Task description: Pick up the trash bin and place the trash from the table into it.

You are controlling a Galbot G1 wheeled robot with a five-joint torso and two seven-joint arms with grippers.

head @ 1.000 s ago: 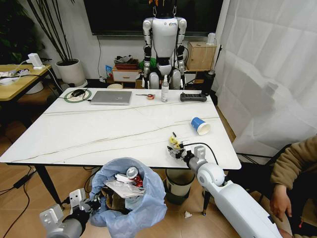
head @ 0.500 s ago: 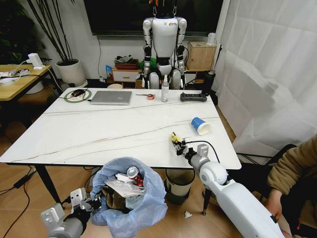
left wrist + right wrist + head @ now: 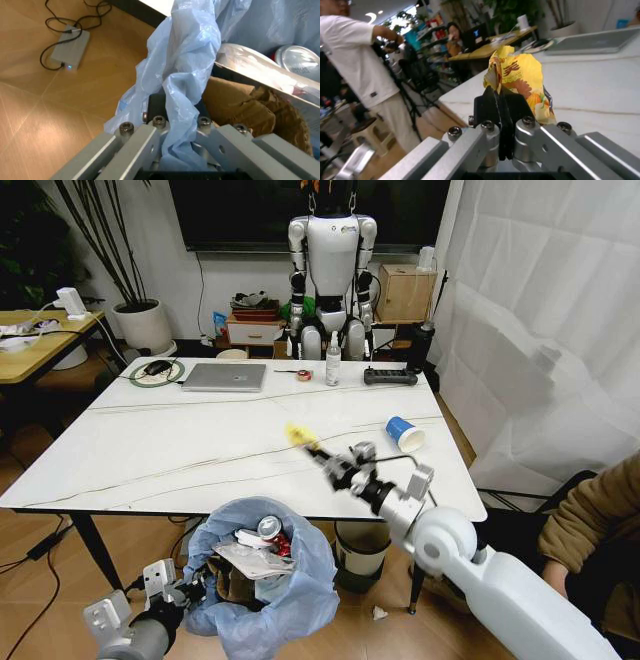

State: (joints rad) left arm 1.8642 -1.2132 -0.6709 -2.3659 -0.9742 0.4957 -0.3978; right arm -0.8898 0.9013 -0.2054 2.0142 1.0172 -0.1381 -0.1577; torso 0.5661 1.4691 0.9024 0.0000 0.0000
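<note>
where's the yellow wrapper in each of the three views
Head view: yellow wrapper is a blur above the table, at the right gripper tip.
Right wrist view: wrapper centre frame, pinched in the shut fingers.
Left wrist view: not in it; trash bin liner there.
Shared landmark: the white table.

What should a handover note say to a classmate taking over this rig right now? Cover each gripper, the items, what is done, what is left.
Left gripper: fingers shut on the trash bin liner, held below the table edge.
Right gripper: fingers shut on the yellow wrapper, lifted over the table.
Done: red can, cardboard and other litter are in the bin.
Left: drop the wrapper in; the blue paper cup lies on the table.
</note>
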